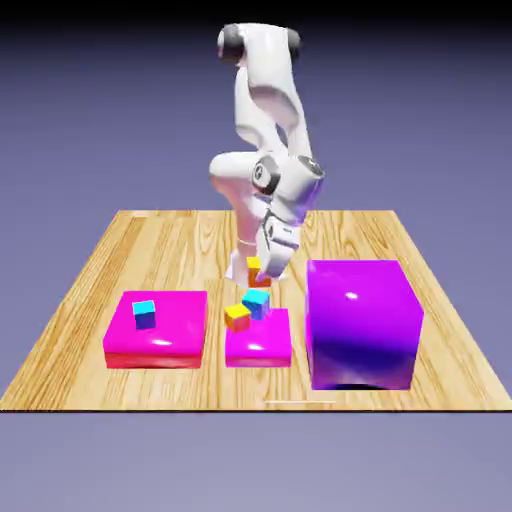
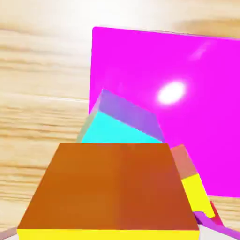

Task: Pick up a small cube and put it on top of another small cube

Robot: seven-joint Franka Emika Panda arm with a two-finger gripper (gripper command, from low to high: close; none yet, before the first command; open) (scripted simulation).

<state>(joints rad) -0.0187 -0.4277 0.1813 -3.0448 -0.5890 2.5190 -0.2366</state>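
Note:
My gripper [image 1: 262, 266] is shut on the small cube [image 1: 256, 270], a tiny orange-yellow one. In the hand view this small cube [image 2: 110, 187] fills the lower middle and hides my fingertips. Just below it is a cyan cube [image 1: 256, 303] with a lavender side [image 2: 124, 124]. The cyan cube sits at the far edge of the small pink block [image 1: 258, 342]. Whether it stands on that block or beside it, I cannot tell. A yellow-topped cube [image 1: 237, 317] with an orange side lies next to the cyan one, and shows at the hand view's lower right [image 2: 197, 192].
A wide flat pink block [image 1: 156, 328] at the exterior view's left carries another cyan cube [image 1: 145, 314]. A tall purple block [image 1: 362, 322] stands close on the exterior view's right. In the hand view the small pink block [image 2: 178, 84] fills the upper right.

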